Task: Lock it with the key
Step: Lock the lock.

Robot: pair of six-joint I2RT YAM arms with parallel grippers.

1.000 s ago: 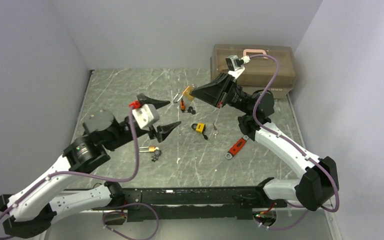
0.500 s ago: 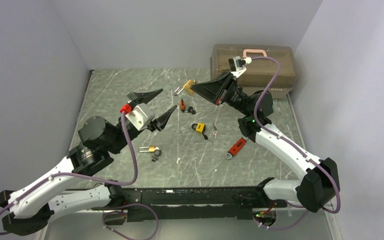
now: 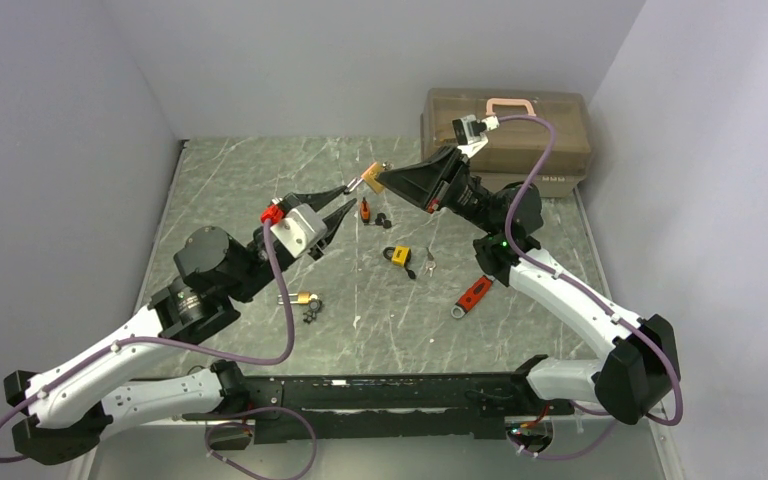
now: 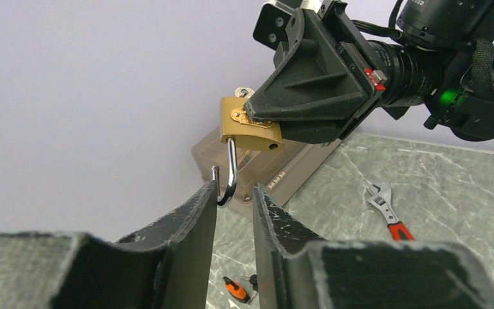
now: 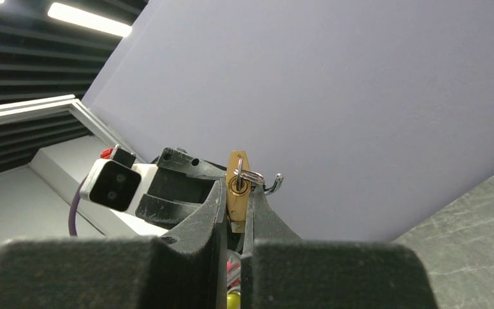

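My right gripper (image 3: 384,180) is shut on the body of a brass padlock (image 3: 372,177) and holds it in the air above the table's far middle. The padlock's silver shackle (image 4: 232,175) is open and hangs towards my left gripper. A key with a ring (image 5: 248,175) sits in the keyhole of the padlock (image 5: 236,192). My left gripper (image 3: 345,199) is narrowly open, and its fingertips (image 4: 206,196) stand either side of the shackle's bend. The shackle's free end touches the left fingertip. The padlock's body (image 4: 251,127) is above my left gripper (image 4: 233,193).
A brown toolbox (image 3: 508,130) stands at the back right. On the table lie an orange padlock (image 3: 365,210), a yellow padlock (image 3: 399,255), loose keys (image 3: 430,263), a small brass padlock (image 3: 303,298) and a red-handled wrench (image 3: 473,294).
My left gripper has risen and moved forward to the held padlock, and its jaws have narrowed around the shackle. The right gripper has shifted slightly with the padlock.
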